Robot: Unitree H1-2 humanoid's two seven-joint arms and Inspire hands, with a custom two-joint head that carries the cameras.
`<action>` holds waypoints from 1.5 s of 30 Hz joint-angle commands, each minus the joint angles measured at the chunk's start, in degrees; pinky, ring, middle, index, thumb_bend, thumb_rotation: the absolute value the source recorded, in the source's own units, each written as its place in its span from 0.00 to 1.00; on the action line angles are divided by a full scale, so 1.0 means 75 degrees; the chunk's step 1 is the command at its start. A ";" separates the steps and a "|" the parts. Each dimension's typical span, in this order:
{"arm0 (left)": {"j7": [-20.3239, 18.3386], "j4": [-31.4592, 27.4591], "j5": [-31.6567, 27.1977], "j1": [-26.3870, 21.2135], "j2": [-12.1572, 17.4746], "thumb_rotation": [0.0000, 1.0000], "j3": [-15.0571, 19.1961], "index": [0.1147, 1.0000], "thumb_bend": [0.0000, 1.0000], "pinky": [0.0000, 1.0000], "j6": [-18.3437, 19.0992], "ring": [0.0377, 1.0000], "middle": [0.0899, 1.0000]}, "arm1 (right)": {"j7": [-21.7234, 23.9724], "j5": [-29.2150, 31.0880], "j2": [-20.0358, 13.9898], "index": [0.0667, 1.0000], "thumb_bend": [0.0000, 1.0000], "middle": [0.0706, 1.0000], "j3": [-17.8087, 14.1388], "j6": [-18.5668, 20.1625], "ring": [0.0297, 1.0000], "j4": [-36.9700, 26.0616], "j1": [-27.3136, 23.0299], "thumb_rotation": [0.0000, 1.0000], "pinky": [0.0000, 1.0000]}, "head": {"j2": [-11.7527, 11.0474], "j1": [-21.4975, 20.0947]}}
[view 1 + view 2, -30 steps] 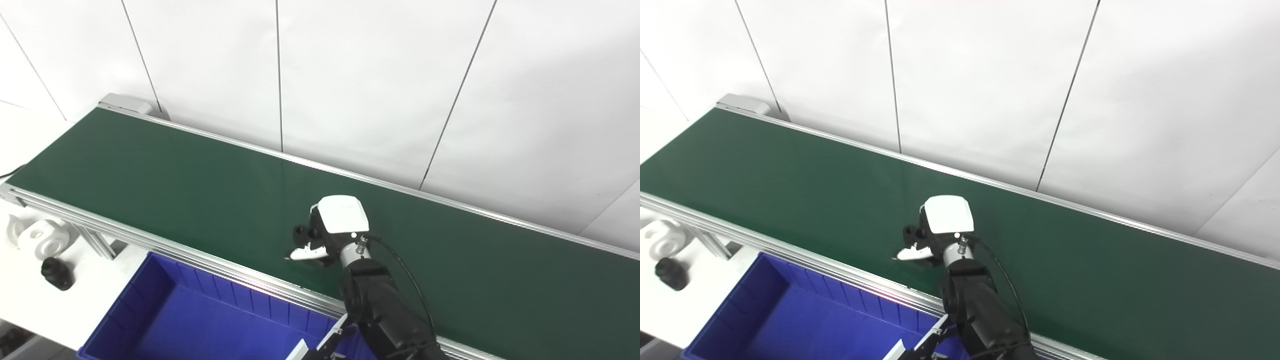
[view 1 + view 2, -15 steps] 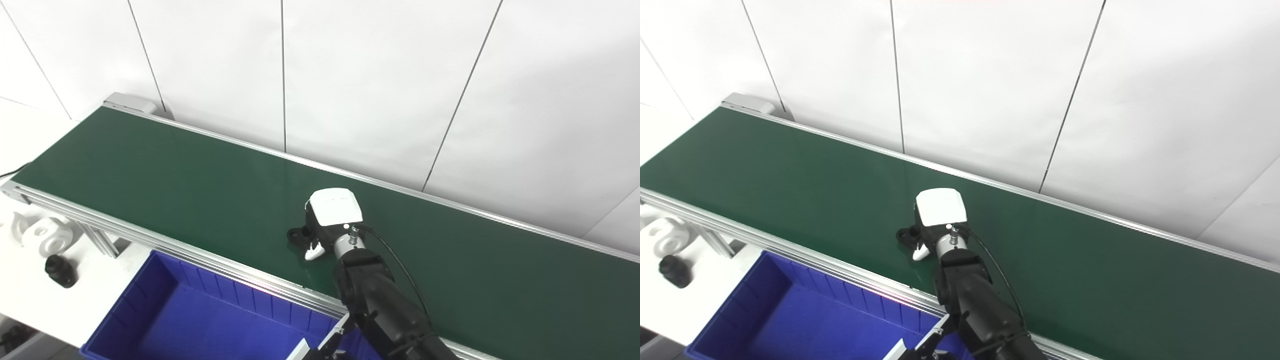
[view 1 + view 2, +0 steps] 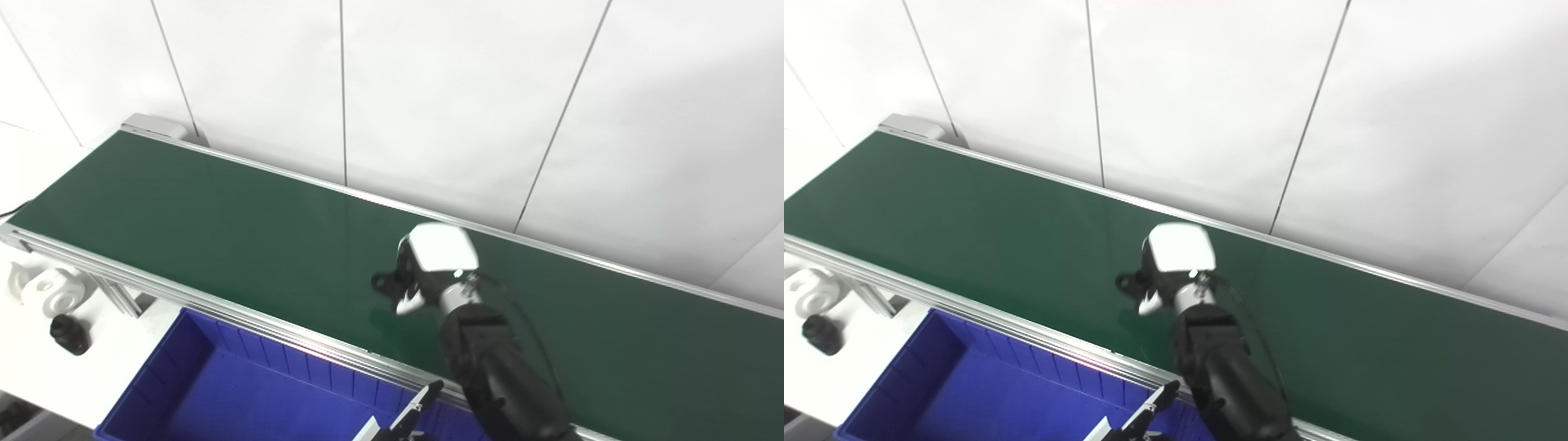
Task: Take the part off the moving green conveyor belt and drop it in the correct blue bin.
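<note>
The green conveyor belt runs from far left to near right. My right hand, with its white back plate up, hovers just above the middle of the belt; it also shows in the right eye view. Its fingers are curled around a small black part that sticks out on the hand's left side, with the white thumb tip under it. A faint shadow lies on the belt below the hand. Only a black and white tip of my left hand shows at the bottom edge, over the bin.
A blue bin stands below the belt's near aluminium rail. On the white table at left lie white ring-shaped parts and a black part. A white panelled wall rises right behind the belt.
My right hand's thumb has folded in onto the black part. The hand has then moved right and risen slightly, and the part has gone with it.
</note>
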 commanded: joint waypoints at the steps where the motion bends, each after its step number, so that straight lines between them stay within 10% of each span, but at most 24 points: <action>1: -0.0138 -0.0268 0.0043 0.0110 -0.0383 0.73 -0.0424 1.00 0.94 0.83 -0.0115 1.00 1.00 | 0.0395 -0.0381 0.0209 0.45 0.51 0.18 -0.0155 0.0059 0.13 -0.0844 -0.0022 0.12 0.09 | 0.0035 -0.0192; 18: -0.0579 -0.0705 -0.1217 0.0040 0.0309 0.85 0.0584 1.00 0.90 0.99 -0.0140 1.00 1.00 | 0.2061 -0.2222 0.0145 0.45 0.51 0.22 -0.0997 -0.0680 0.15 -0.4745 0.2112 0.12 0.10 | 0.0804 -0.3253; 26: -0.0783 -0.1470 -0.1674 0.0052 0.0746 0.92 0.1245 1.00 0.91 1.00 0.0413 1.00 1.00 | 0.1575 -0.2974 0.0740 0.45 0.51 0.21 -0.1614 -0.0728 0.15 -0.5852 0.5211 0.13 0.10 | 0.1574 -0.4765; 34: -0.1148 -0.1975 -0.2425 -0.0159 0.1079 0.90 0.1777 1.00 0.87 1.00 0.1221 1.00 1.00 | 0.0961 -0.3175 0.0958 0.45 0.51 0.18 -0.1828 -0.1094 0.12 -0.6169 0.7475 0.12 0.09 | 0.1969 -0.5451; 45: -0.1283 -0.2290 -0.2705 -0.0293 0.1080 0.88 0.2033 1.00 0.87 1.00 0.1841 1.00 1.00 | 0.0208 -0.2844 0.0832 0.45 0.51 0.27 -0.2114 -0.1008 0.19 -0.5202 0.8491 0.12 0.14 | 0.2163 -0.5359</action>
